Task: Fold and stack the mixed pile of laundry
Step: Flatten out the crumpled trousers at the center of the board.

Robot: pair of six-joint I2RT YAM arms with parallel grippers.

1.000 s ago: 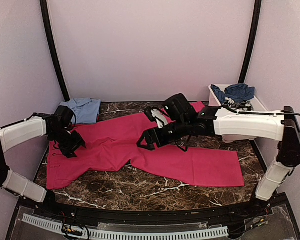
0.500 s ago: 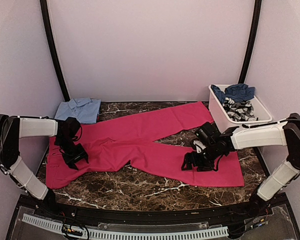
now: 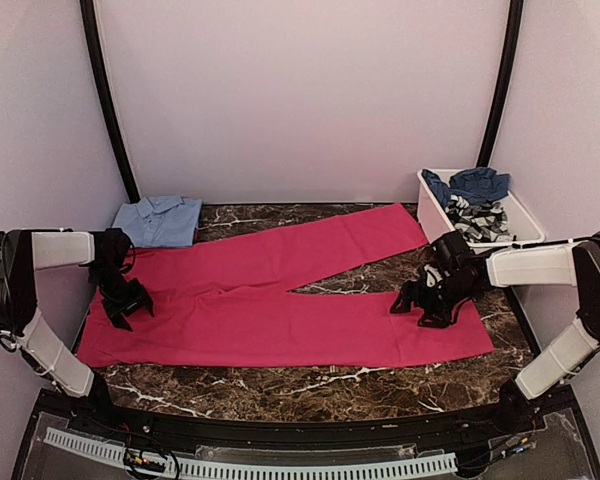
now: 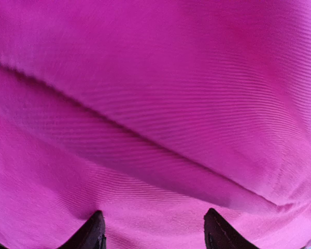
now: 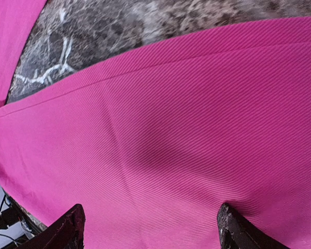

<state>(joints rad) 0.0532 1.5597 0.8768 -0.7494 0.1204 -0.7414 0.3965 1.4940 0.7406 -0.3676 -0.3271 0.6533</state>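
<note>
Large magenta-pink cloth trousers (image 3: 280, 310) spread flat on dark marble table (image 3: 330, 375), legs splayed in V toward right. Left gripper (image 3: 120, 303) low over waist end, fingers (image 4: 95, 232) apart, nothing pinched, cloth rippled beneath. Right gripper (image 3: 427, 305) over near leg's cuff end, jaws wide, holding nothing. Folded light blue shirt (image 3: 160, 220) far left. Dark navy-blue garment (image 3: 470, 185) and grey-and-white patterned garment (image 3: 477, 220) in white rectangular plastic tub (image 3: 432, 225), far right.

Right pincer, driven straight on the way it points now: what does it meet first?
The pink trousers: the right pincer, jaws open, points down at the near leg's cloth, table beneath. Gap unclear.
</note>
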